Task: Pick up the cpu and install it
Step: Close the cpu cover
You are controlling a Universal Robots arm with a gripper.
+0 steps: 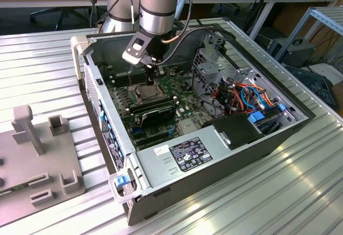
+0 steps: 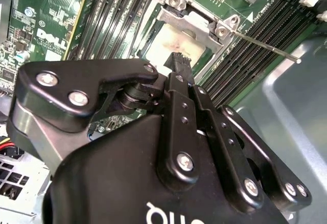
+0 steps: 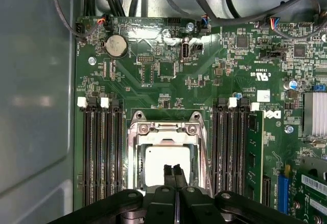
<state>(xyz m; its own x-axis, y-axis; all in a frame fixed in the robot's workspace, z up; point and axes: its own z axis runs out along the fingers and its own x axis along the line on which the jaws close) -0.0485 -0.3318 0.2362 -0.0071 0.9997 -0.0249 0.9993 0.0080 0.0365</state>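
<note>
Both jaws of the gripper (image 3: 173,170) meet, empty, over the cpu (image 3: 162,164) seated in its socket (image 3: 166,128) mid-motherboard (image 3: 153,71) between the memory slots (image 3: 99,152); a centred, gentle, vertical touch looks wisest

White print marks the green motherboard (image 3: 153,89); a black printed label (image 1: 190,152) lies atop the grey metal power-supply box (image 1: 161,173).

Bright, even overhead light is cast. Glare is seen on the ribbed aluminium table (image 1: 268,192) and on the silver square cpu (image 3: 156,163); the open grey computer case (image 1: 214,186) is shadowed inside.
</note>
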